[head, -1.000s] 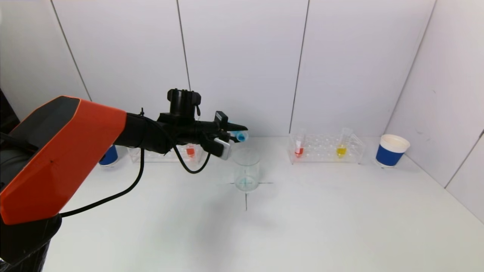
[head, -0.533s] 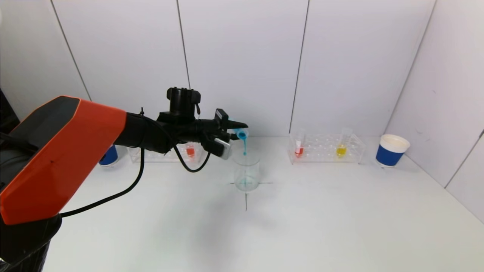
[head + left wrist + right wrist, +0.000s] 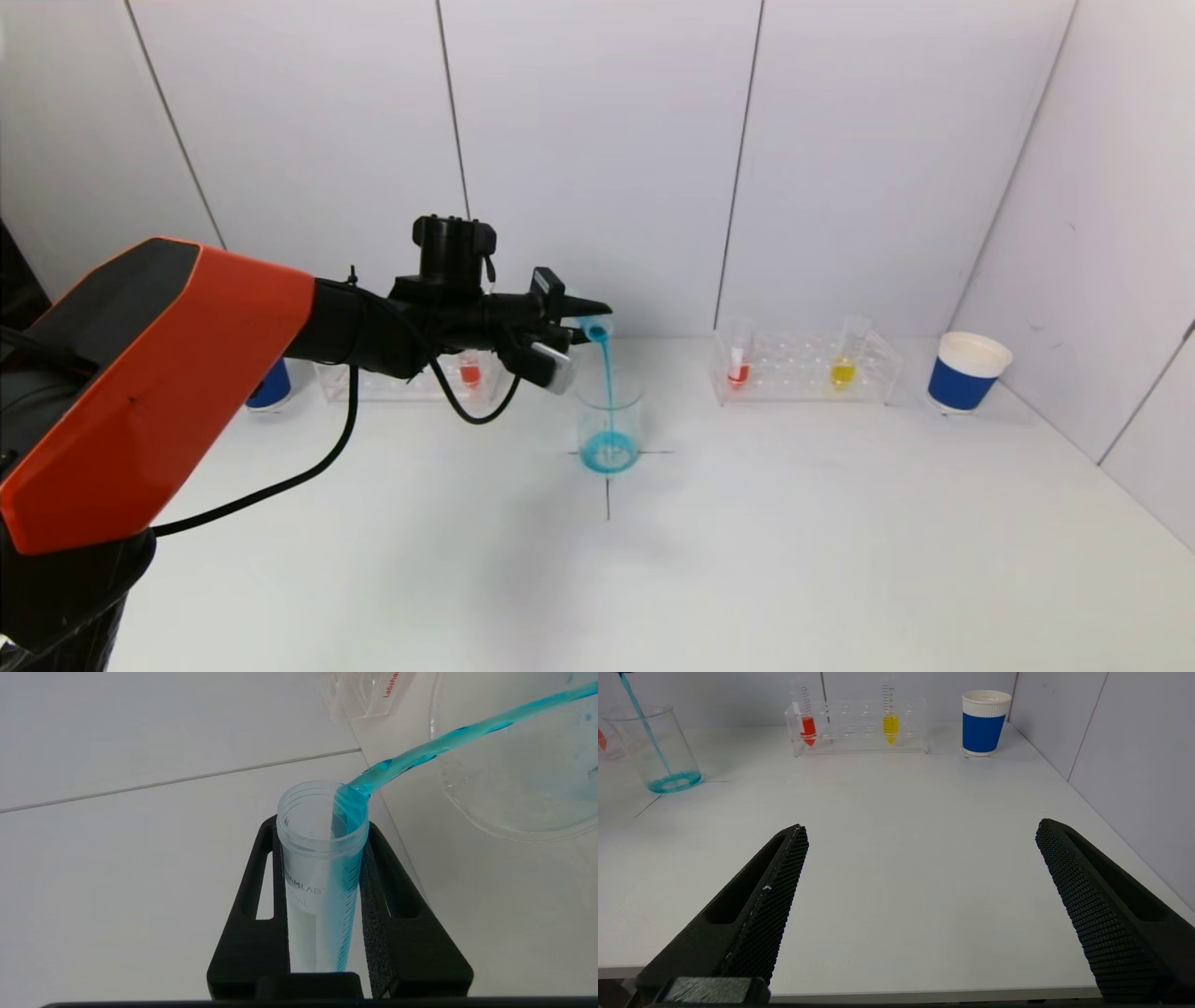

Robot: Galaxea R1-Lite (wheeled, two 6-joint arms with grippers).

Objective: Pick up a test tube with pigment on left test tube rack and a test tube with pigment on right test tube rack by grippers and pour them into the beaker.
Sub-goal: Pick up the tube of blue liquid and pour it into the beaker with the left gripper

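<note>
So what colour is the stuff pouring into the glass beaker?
Blue, a bright turquoise stream running from the tube in the left pincer into the beaker. The left wrist view shows it best.

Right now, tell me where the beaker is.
In the head view the beaker stands mid-table on a black cross mark, between the two test tube racks, directly below the tilted test tube held in the left claw.

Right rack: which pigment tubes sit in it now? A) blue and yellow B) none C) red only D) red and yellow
D: the right rack holds a red tube and a yellow tube; the blue tube is in the left pincer, pouring into the beaker.
</note>
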